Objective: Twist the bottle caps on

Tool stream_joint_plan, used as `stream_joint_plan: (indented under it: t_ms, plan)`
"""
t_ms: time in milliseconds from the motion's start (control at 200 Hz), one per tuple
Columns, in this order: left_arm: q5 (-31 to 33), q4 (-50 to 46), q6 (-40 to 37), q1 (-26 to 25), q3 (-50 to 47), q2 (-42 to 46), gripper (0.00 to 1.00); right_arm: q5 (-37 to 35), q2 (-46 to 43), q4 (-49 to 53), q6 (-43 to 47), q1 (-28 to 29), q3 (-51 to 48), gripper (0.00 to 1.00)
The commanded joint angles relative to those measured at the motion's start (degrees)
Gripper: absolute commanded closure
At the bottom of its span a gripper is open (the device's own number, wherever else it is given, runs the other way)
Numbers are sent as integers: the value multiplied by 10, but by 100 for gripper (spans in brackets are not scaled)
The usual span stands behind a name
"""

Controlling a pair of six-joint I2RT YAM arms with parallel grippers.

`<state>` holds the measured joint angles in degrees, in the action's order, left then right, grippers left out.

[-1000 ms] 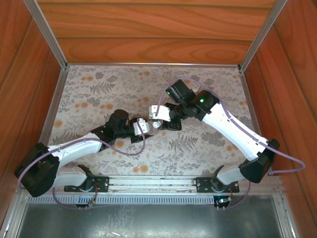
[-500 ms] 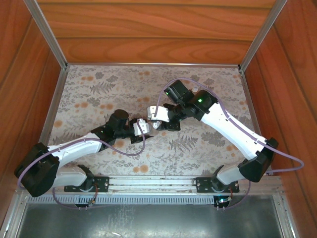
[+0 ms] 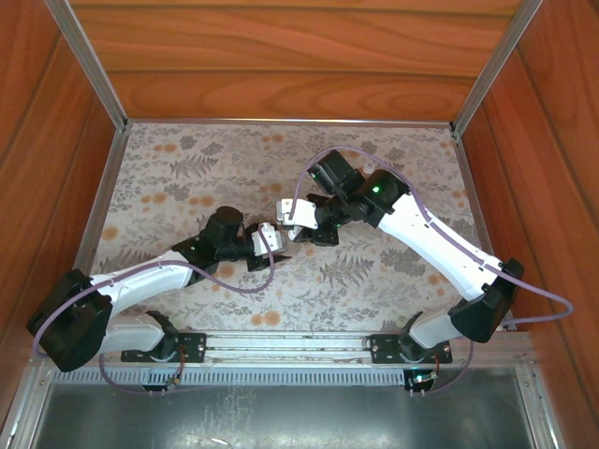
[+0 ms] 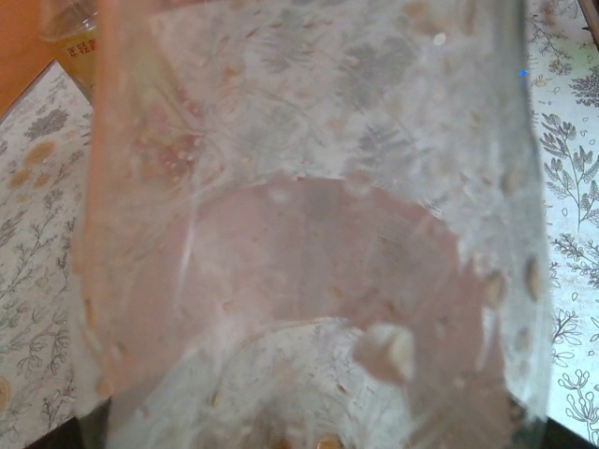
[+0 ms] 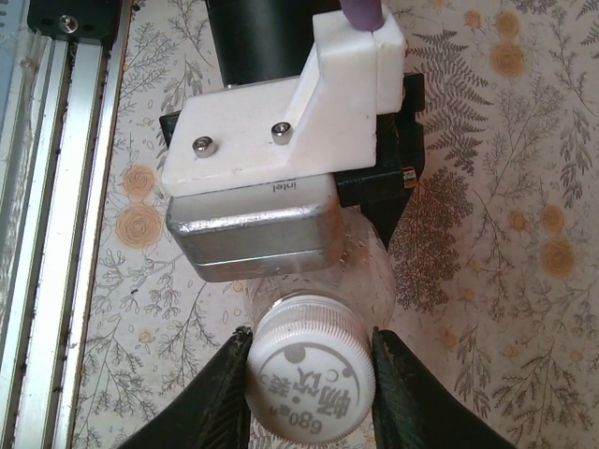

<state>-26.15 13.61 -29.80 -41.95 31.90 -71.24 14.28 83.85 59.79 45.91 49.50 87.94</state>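
Observation:
A clear bottle (image 5: 367,271) stands upright between the two arms, and its wall is close up in the left wrist view. My left gripper (image 3: 277,243) is shut on the bottle's body, with one black finger (image 5: 398,210) beside it. A white bottle cap (image 5: 311,369) with grey print sits on the neck. My right gripper (image 5: 311,363) is shut on the cap, its black fingers (image 5: 220,393) pressed against both ribbed sides. From above, the right gripper (image 3: 296,228) meets the left one at mid-table.
The left arm's silver wrist camera (image 5: 253,234) and white mount (image 5: 281,122) hang just over the bottle. A yellowish bottle-like thing (image 4: 70,26) stands by the wooden wall. The floral table mat (image 3: 187,178) lies all around, and a metal rail (image 5: 37,234) runs along the near edge.
My right gripper has shifted slightly left toward the left gripper and its jaws have closed in on the cap. The left arm has stayed put, holding the bottle.

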Motion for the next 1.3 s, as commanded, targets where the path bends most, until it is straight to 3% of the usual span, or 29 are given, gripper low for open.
stream_joint_plan:
  t_ms: [0,140,335,445,500,640,685,740,880,1045,1170,1299]
  plan:
    - [92,-9,-3,3,21,0,43,20,2,10,-79,6,0,96]
    - [189,-6,-13,-1,32,5,46,12,-13,-37,-218,6,-24,100]
    - [318,4,-48,-35,43,-3,46,-30,-23,-120,-521,6,-52,100]
    - [336,8,-56,-44,46,-5,46,-46,-21,-140,-685,7,-62,100]
    - [328,10,-58,-44,45,-6,46,-49,-18,-134,-709,7,-61,97]
    - [260,10,-48,-28,34,-3,46,-64,-31,-126,-636,9,-61,65]
    - [220,9,-35,-17,28,2,46,-72,-46,-137,-564,8,-70,46]
    - [178,9,-28,-9,20,8,46,-79,-65,-151,-494,8,-82,37]
    - [92,9,-28,-1,0,21,46,-48,-108,-188,-326,8,-113,32]
    - [11,8,-18,2,-9,28,46,52,-109,-113,-78,8,-93,31]
    - [-27,6,-10,5,-11,33,46,59,-84,-52,1,7,-63,34]
    - [-43,5,-7,6,-13,39,46,48,-60,-15,23,7,-39,41]
